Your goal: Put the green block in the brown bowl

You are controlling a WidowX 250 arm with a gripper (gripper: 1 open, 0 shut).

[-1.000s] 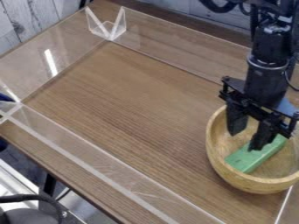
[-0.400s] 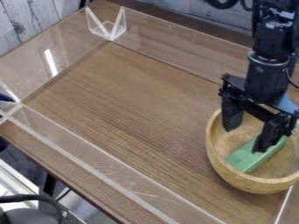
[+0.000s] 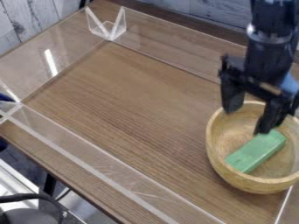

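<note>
The green block (image 3: pixel 257 154) lies inside the brown bowl (image 3: pixel 222 163), which sits at the near right corner of the worktop (image 3: pixel 128 105). The block rests on the bowl's floor, a little toward the right wall. Its long side runs on a slant, from the near left end up to the far right end.

The pincer (image 3: pixel 256 99) hangs right above the bowl and points straight down. Its two black fingers (image 3: pixel 232 94) stand wide apart, and nothing is between them. It does not touch the block. There is a clear gap between the finger tips and the block below.

So the block lies just under the pincer, down in the bowl. The job looks done, because the block is where it should be and the pincer has let go. The next move likely only needs the arm to go away from the bowl without bumping its rim.
</note>
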